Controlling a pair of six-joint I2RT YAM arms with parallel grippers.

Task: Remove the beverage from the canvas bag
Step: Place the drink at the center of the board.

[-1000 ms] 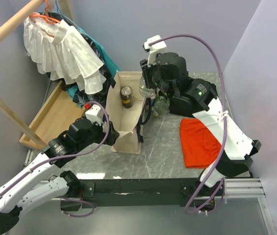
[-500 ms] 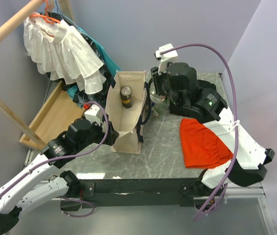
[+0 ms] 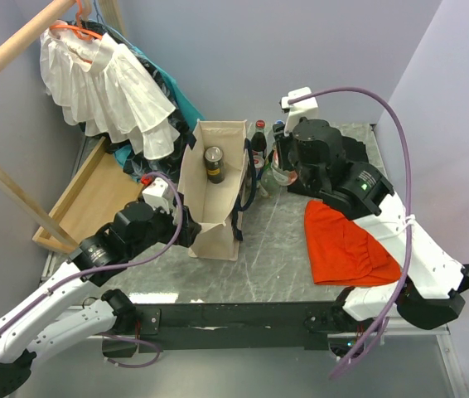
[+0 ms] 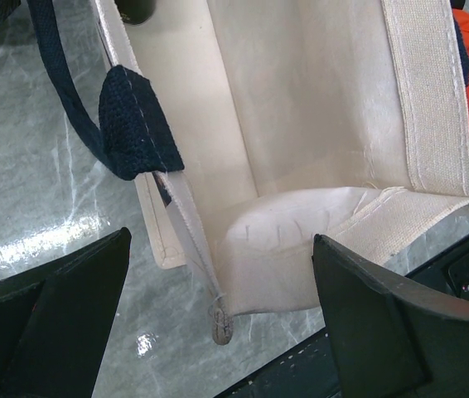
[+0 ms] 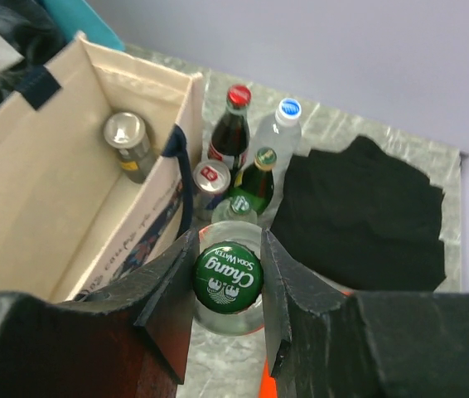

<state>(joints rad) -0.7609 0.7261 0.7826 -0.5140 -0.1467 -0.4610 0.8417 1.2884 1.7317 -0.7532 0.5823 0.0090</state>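
The right gripper (image 5: 227, 249) is clamping the green-capped soda water bottle (image 5: 228, 278) at its neck, outside the canvas bag (image 3: 212, 225), at the bag's 3 o'clock, just beside a cluster of bottles (image 5: 233, 137); a dark can (image 3: 213, 163) is standing inside the bag; the left gripper (image 4: 218, 311) is straddling the bag's near wall, fingers spread wide.

The 2 arms, left arm (image 3: 40, 311) and right arm (image 3: 388, 228), wear white shells over bulky black joint housings, each with a small white box (image 3: 298, 99) at the wrist. A purple cable (image 3: 359, 89) loops along each, and the fingers (image 4: 60, 323) are matt black wedges.
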